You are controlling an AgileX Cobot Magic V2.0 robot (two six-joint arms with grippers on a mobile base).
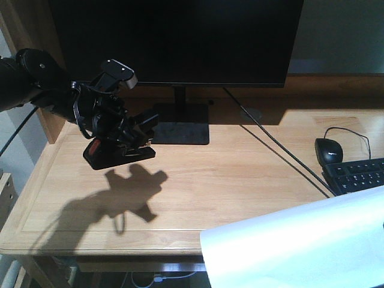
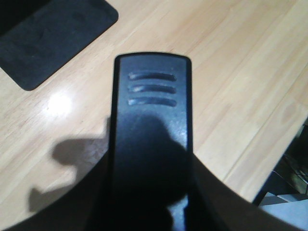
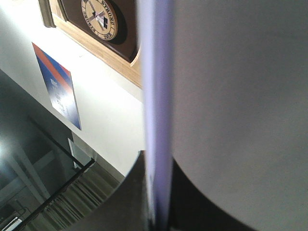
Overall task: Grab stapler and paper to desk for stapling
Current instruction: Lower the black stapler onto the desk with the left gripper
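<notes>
While the left gripper [image 1: 120, 137] is clamped on the stapler [image 1: 129, 156], the stapler hangs just above the desk [image 1: 240, 174], over its far-left part. Its shadow falls on the wood nearer the front edge. The orange-red patch is at the left end, and the other end points right toward the monitor base [image 1: 180, 123].

Left wrist view: the black stapler top with three ribs runs away from the camera, with dark fingers [image 2: 86, 204] hugging both sides at the near end.

The right gripper [image 3: 161, 219] shows only in the right wrist view. Its dark fingers sit on either side of the paper's edge, pinched on it. Behind it is a wall with a round plaque [image 3: 103, 19] and a blue-and-orange poster [image 3: 60, 91].

Front view: the paper [image 1: 300, 240] is a big white sheet at near right, covering the desk's near-right corner. Can't tell whether it touches the wood.

The mouse [image 1: 329, 150] and keyboard [image 1: 360, 174] are at far right, well apart from the stapler. A cable [image 1: 270, 144] runs from under the monitor [image 1: 180, 36] toward near right.
</notes>
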